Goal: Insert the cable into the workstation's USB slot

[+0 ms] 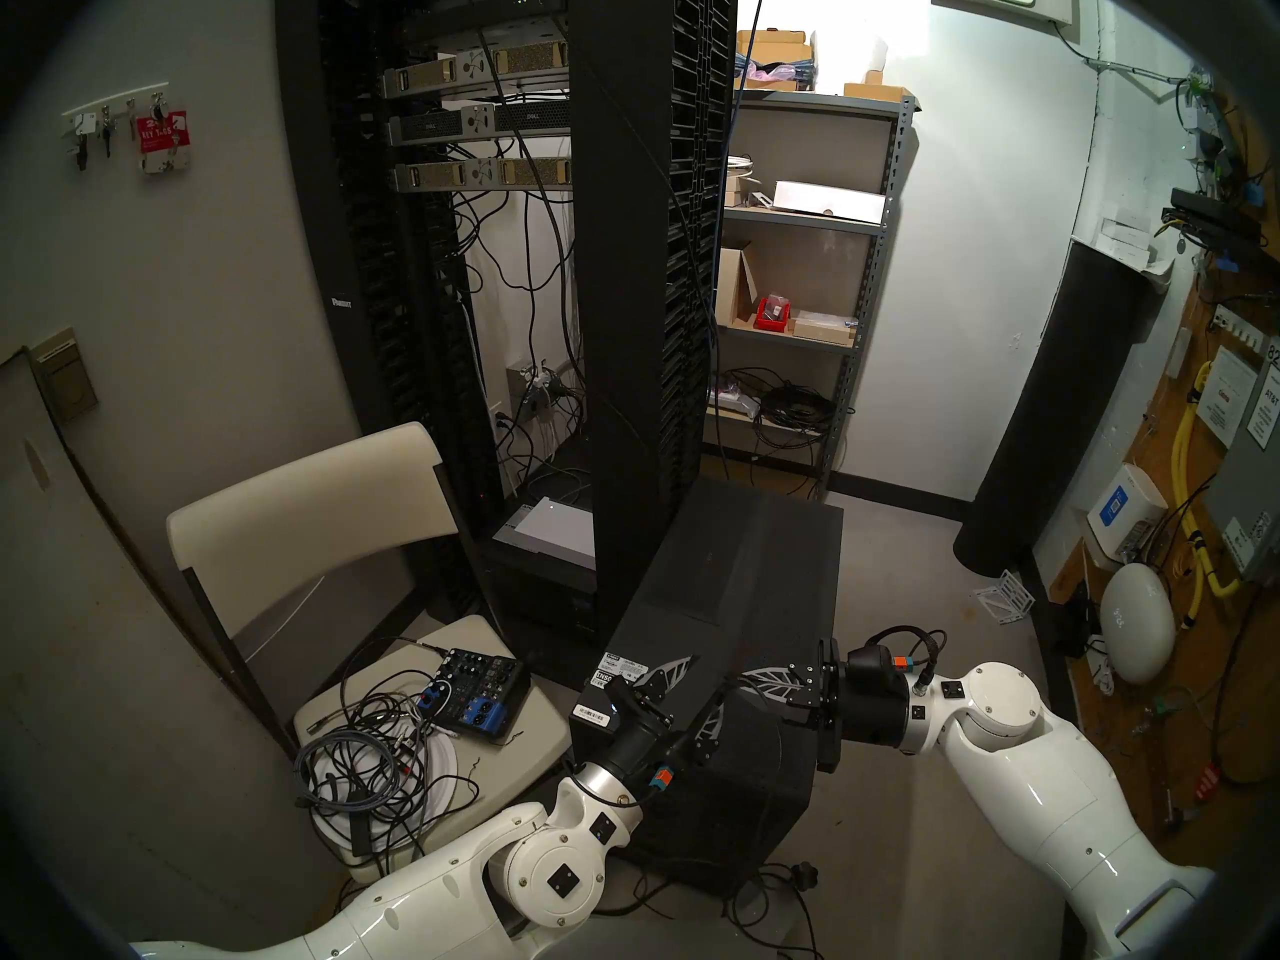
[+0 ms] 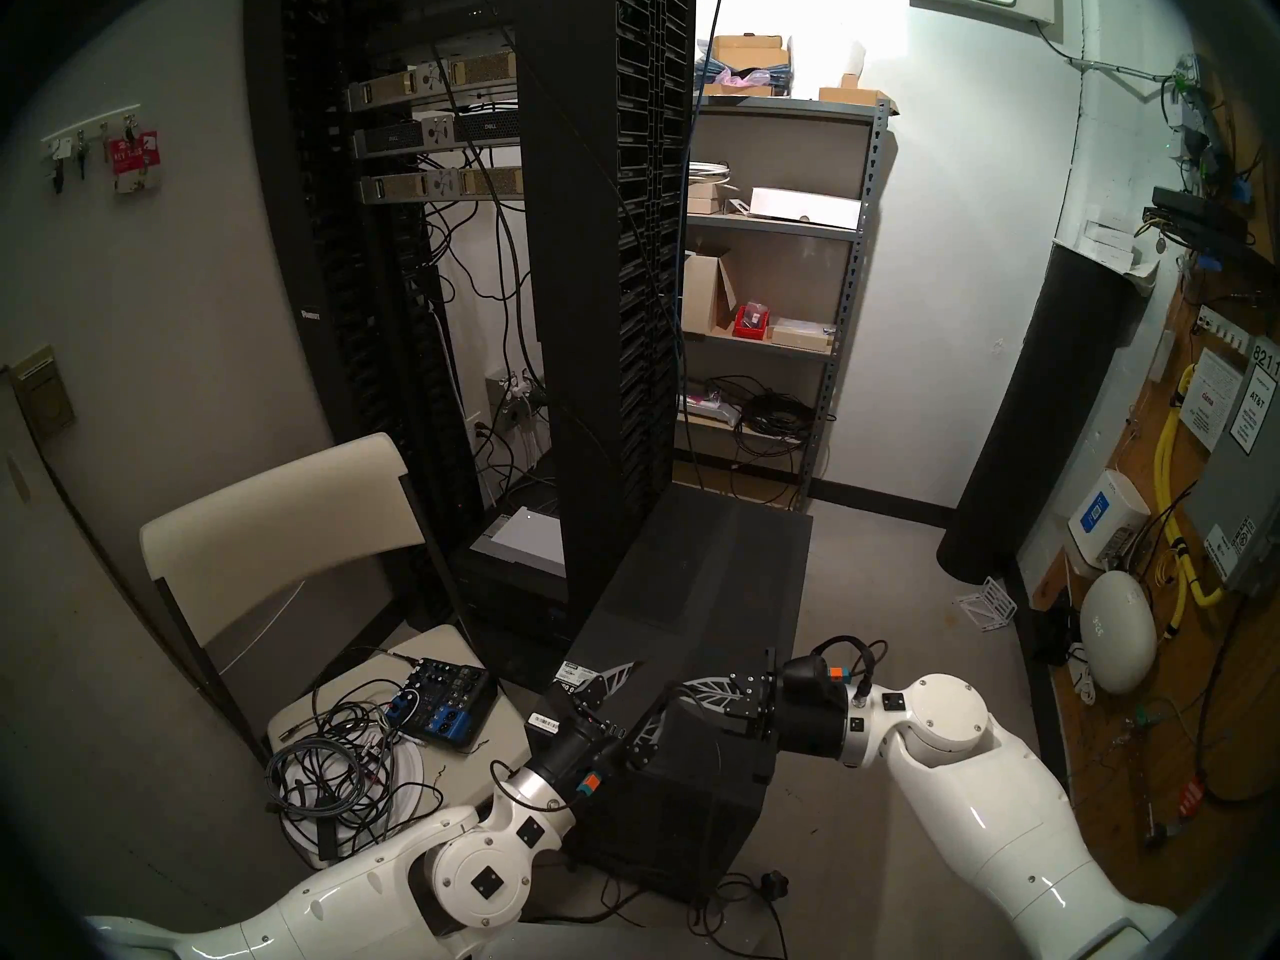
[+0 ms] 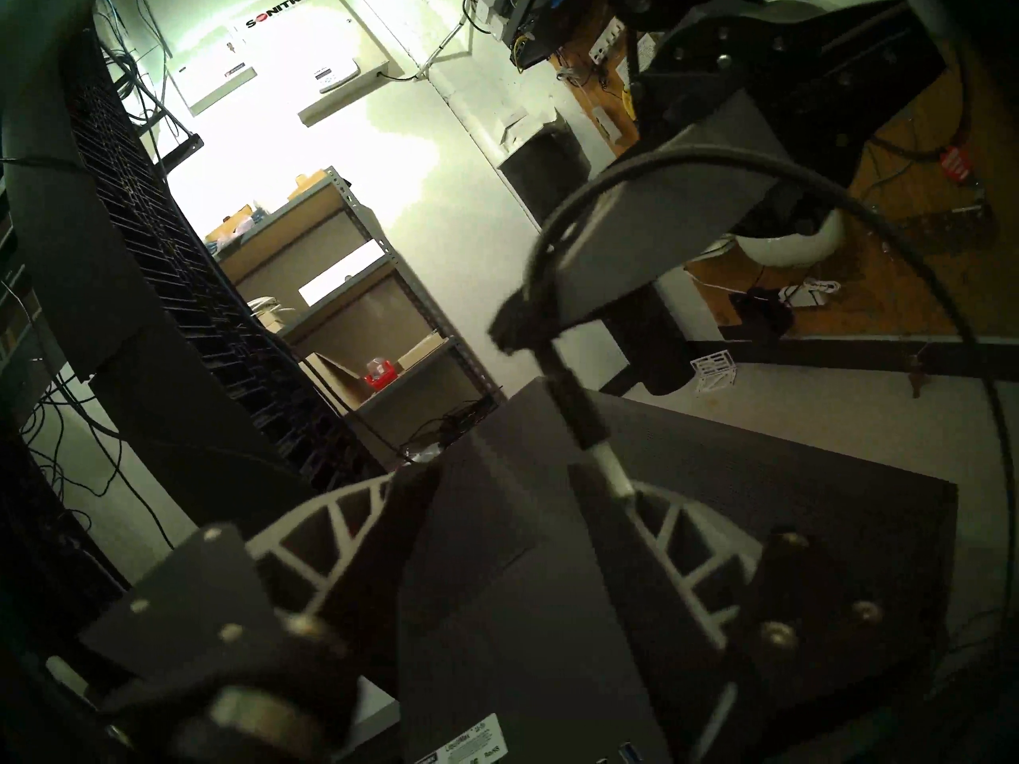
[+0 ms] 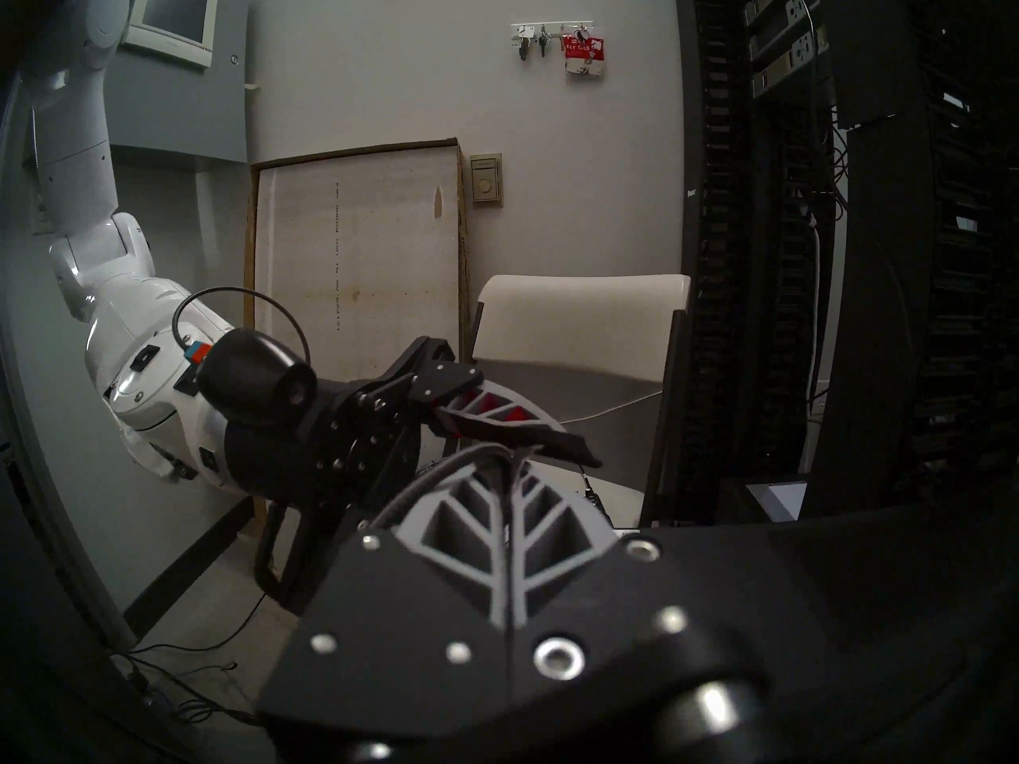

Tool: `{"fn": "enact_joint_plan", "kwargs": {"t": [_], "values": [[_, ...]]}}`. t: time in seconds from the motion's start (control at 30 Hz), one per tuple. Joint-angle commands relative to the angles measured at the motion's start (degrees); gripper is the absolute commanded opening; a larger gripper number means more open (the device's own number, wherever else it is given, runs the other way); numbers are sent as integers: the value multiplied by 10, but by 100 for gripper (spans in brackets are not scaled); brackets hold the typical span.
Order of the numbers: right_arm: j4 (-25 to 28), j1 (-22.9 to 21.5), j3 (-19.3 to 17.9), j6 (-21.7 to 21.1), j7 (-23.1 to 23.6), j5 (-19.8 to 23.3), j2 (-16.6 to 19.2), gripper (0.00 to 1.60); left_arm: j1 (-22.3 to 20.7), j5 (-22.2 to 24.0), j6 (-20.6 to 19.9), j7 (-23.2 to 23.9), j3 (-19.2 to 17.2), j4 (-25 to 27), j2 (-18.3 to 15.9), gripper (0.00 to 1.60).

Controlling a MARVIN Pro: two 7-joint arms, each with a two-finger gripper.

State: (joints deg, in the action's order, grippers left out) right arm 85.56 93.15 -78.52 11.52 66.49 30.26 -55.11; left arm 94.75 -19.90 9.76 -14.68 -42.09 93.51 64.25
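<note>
My right tool [image 4: 515,459] pinches the cable [image 3: 557,233]; only my left wrist view shows its plug [image 3: 579,410] above the workstation [image 3: 717,498], between the spread fingers of my left tool [image 3: 513,504].

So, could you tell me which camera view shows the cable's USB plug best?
The left wrist view: the USB plug hangs clear, silver tip down, below the right gripper and over the workstation. Both head views show only a thin arc of cable; the right wrist view hides the plug behind its shut fingers.

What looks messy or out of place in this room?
A tangled heap of cords sprawls over the chair seat beside the audio mixer, and a small white wire bracket lies tipped on the floor.
</note>
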Motion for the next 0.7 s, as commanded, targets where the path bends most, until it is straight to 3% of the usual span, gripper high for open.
{"fn": "enact_joint_plan", "kwargs": {"t": [0.0,0.1,0.17,0.2,0.27,0.4,0.43,0.5,0.63,0.67], "values": [[12,-10,-3,-3,4,9,-3,0,5,13,12,11,3,25,-5,123],[14,-10,0,-7,9,5,1,0,5,12,12,8,3,25,-5,117],[13,-7,-1,-5,9,4,1,0,6,12,9,3,1,27,-3,95],[13,-6,0,-3,9,0,2,0,7,12,9,1,0,29,-4,94],[11,-7,2,-3,14,-3,4,0,7,13,6,1,-2,33,-6,104],[10,-6,1,-3,19,-4,5,0,7,11,3,-5,-6,33,-6,108],[9,-6,2,-4,21,-6,6,0,6,12,3,-4,-7,33,-6,119],[9,-5,2,-2,21,-10,6,0,5,12,2,-8,-9,33,-5,122],[5,-5,2,1,20,-15,7,0,4,18,1,-4,-12,37,-8,115],[3,-5,3,3,19,-18,6,0,4,19,1,-3,-12,38,-8,99]]}}
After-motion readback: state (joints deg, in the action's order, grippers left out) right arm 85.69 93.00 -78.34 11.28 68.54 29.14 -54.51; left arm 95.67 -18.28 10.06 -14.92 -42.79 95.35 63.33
